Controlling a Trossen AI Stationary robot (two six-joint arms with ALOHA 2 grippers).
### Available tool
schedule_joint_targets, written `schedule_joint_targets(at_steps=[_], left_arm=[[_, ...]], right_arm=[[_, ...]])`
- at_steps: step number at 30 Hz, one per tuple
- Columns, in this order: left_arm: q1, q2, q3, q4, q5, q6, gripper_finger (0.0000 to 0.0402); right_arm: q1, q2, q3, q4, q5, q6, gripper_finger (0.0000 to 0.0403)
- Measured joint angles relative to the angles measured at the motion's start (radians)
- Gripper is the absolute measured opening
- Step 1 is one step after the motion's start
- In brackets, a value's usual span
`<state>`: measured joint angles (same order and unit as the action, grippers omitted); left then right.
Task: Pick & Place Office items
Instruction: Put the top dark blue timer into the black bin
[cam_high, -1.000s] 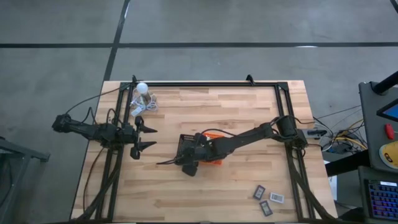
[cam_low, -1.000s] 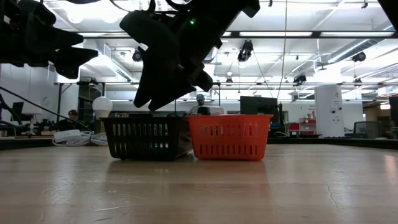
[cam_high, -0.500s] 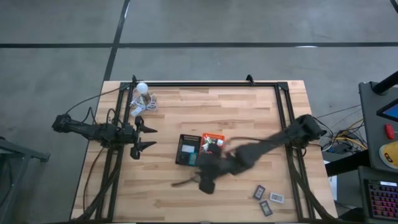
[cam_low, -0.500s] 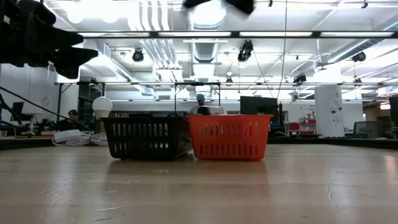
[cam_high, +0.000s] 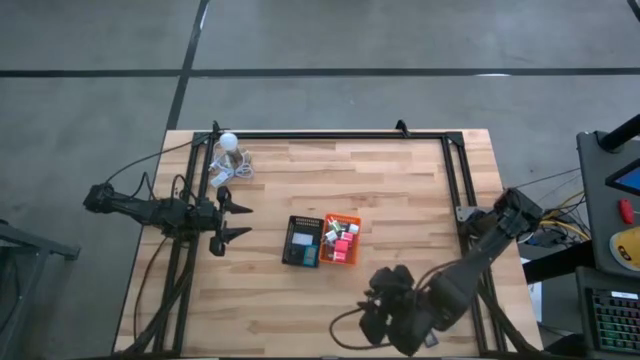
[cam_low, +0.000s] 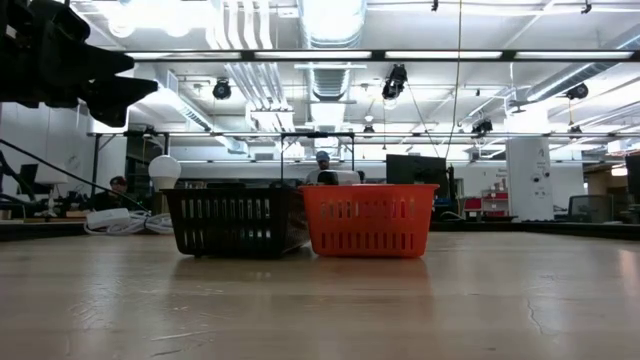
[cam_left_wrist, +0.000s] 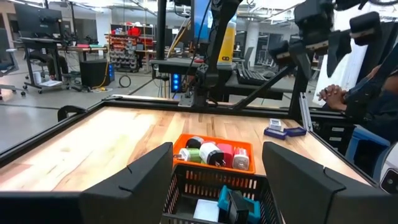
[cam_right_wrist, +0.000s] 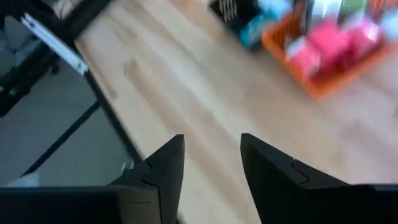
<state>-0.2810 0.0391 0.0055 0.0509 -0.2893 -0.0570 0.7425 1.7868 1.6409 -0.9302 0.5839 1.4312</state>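
The right gripper (cam_high: 385, 318) hangs over the near edge of the wooden table (cam_high: 400, 190), right of centre, with its arm running back toward the right side of the frame. In the right wrist view its two dark fingers (cam_right_wrist: 163, 171) stand apart with bare table between them, so the claw is open and carries nothing. The left gripper (cam_high: 236, 221) waits above the left side of the table, level with the trays, and its fingers (cam_left_wrist: 144, 171) are spread wide and empty. At the table centre a black tray (cam_high: 301, 241) and an orange tray (cam_high: 341, 240) sit side by side and touching, the black one on the left. The orange tray holds several office items, among them pink blocks (cam_high: 342, 247) and white pieces (cam_high: 331, 236); the left wrist view shows them as a row of red, green and white pieces (cam_left_wrist: 214, 154). The black tray holds a teal block (cam_high: 309, 256) and a white flat piece (cam_high: 301, 240). Three more flat rectangles, two dark and one paler, lie on the table near its right near corner, well apart from the trays; in the high view the right arm covers them. A white ball (cam_high: 228, 140) with coiled grey cable (cam_high: 228, 163) rests at the far left corner.
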Motion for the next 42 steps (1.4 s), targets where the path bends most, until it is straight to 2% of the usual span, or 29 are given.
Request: schedule_joint_targets(at_steps=[4, 7, 10, 12, 18, 26, 36, 39, 42], left_arm=[[0.000, 0.000, 0.000, 0.000, 0.000, 0.000, 0.0252], [0.000, 0.000, 0.000, 0.000, 0.000, 0.000, 0.0252], [0.000, 0.000, 0.000, 0.000, 0.000, 0.000, 0.0252], [0.000, 0.000, 0.000, 0.000, 0.000, 0.000, 0.0252], [0.000, 0.000, 0.000, 0.000, 0.000, 0.000, 0.0252], [0.000, 0.000, 0.000, 0.000, 0.000, 0.000, 0.0252], [0.000, 0.000, 0.000, 0.000, 0.000, 0.000, 0.0252], [0.000, 0.000, 0.000, 0.000, 0.000, 0.000, 0.0252], [0.000, 0.000, 0.000, 0.000, 0.000, 0.000, 0.0252]], right_arm=[[0.028, 0.002, -0.006, -0.096, -0.075, 0.196, 0.0146], [0.050, 0.002, -0.006, -0.245, -0.131, 0.464, 0.0142], [0.074, 0.002, -0.017, -0.363, -0.242, 0.711, 0.0136], [0.090, 0.002, -0.039, -0.388, -0.296, 0.805, 0.0132], [0.136, 0.002, -0.136, -0.358, -0.349, 0.987, 0.0125], [0.137, 0.002, -0.278, -0.256, -0.411, 1.037, 0.0123], [0.139, 0.002, -0.311, -0.220, -0.435, 1.112, 0.0110], [0.142, 0.002, -0.290, -0.215, -0.422, 0.991, 0.0109], [0.142, 0.003, -0.269, -0.205, -0.349, 0.713, 0.0112]])
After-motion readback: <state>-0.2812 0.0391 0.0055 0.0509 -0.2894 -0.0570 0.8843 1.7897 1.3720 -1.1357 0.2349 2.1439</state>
